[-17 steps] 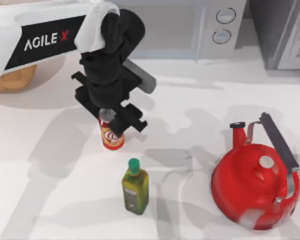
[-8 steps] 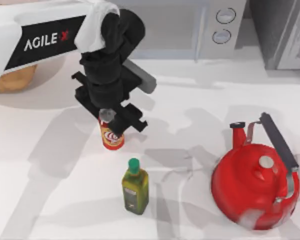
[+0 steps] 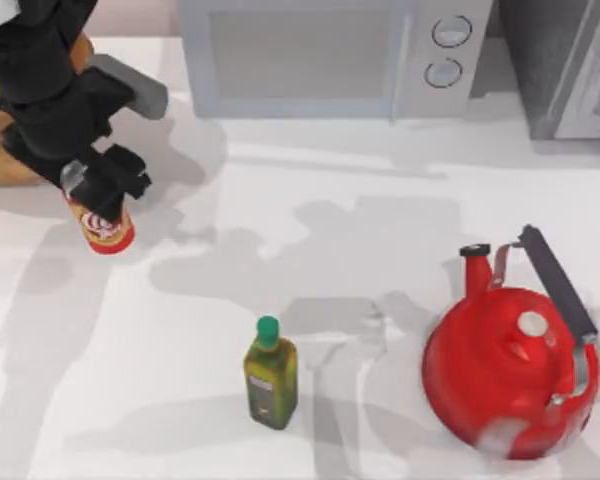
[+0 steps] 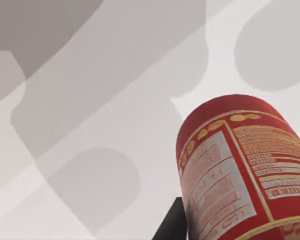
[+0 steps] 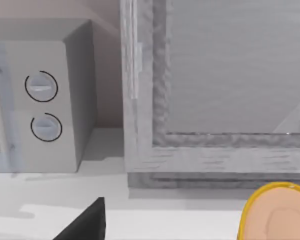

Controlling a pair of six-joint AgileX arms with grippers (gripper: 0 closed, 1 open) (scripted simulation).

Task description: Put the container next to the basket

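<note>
left end effector [image 3: 92, 190] clamped on container [image 3: 102, 226] | can axis tilted, base toward 5 o'clock | basket [image 3: 5, 150] just beside, at 10 o'clock | lower to table [image 3: 380, 260]

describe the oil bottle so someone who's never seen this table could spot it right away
Start from the big red kettle at the table's right side in the top view, then look left along the near edge. The oil bottle stands upright there on its own, apart from everything else. It is olive-yellow with a green cap, unlike the red can held by the left gripper at far left.
</note>
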